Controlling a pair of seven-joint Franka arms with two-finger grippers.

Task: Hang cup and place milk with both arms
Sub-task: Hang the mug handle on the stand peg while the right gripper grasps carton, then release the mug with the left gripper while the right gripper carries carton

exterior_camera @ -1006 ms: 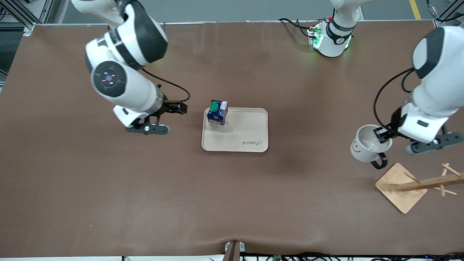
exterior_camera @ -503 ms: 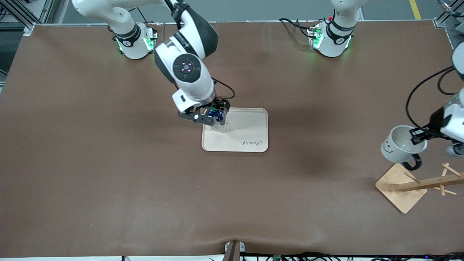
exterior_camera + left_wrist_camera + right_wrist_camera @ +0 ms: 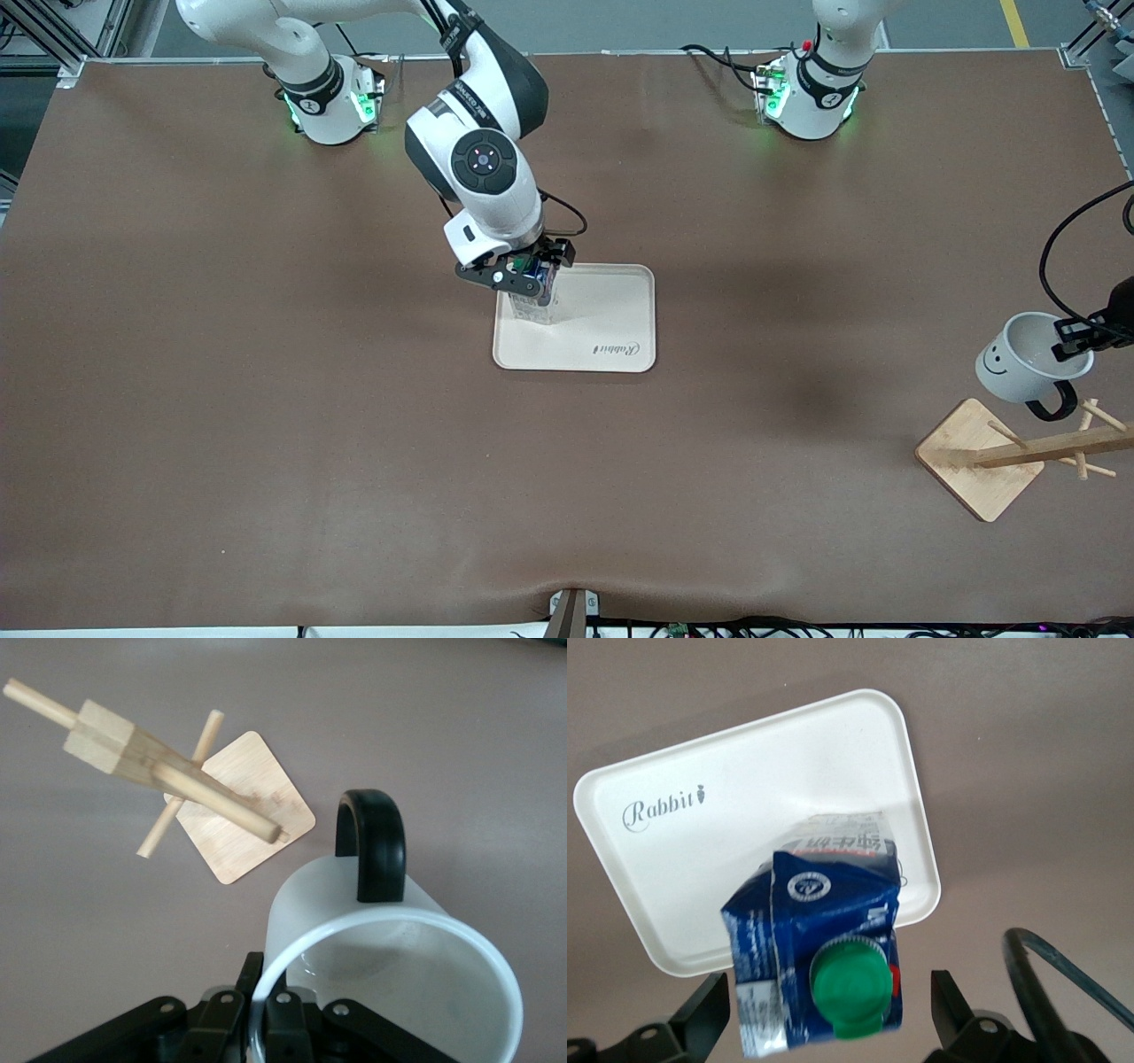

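Observation:
The milk (image 3: 534,301), a dark-blue carton with a green cap, stands upright on a beige tray (image 3: 611,319), in the corner toward the right arm's base. My right gripper (image 3: 518,270) is open around the carton's top. In the right wrist view the fingers (image 3: 709,1014) stand on each side of the milk (image 3: 824,930) with gaps. My left gripper (image 3: 1076,341) is shut on the rim of the white smiley cup (image 3: 1014,359). It holds the cup in the air beside the wooden rack (image 3: 979,456). The cup's black handle (image 3: 372,846) faces the rack's pegs (image 3: 213,797).
The wooden rack stands near the left arm's end of the table, with a square base and short pegs (image 3: 1094,412) on its post. The tray (image 3: 744,806) carries the word Rabbit. Brown table surface lies around both.
My right gripper has swung in from the right arm's end and come down around the carton's top. My left gripper has carried the cup toward the left arm's end, to beside the rack.

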